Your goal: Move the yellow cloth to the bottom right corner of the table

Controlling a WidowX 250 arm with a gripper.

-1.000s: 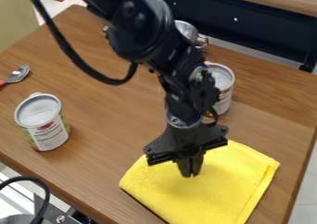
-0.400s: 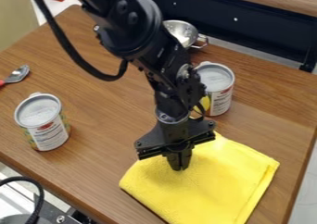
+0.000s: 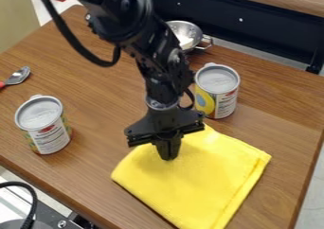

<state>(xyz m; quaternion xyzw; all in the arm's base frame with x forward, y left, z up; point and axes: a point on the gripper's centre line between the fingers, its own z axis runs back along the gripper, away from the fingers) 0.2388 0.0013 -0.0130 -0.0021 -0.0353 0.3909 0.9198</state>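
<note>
Black and closed, your gripper touches the upper left of the folded yellow cloth, whether pinching it you can't tell, and the cloth lies low in view on the wood-grain table, near the right-hand can.

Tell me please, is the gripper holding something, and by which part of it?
The gripper has its closed fingers down on the yellow cloth, near the middle of its upper-left edge; whether they pinch it cannot be told.
</note>
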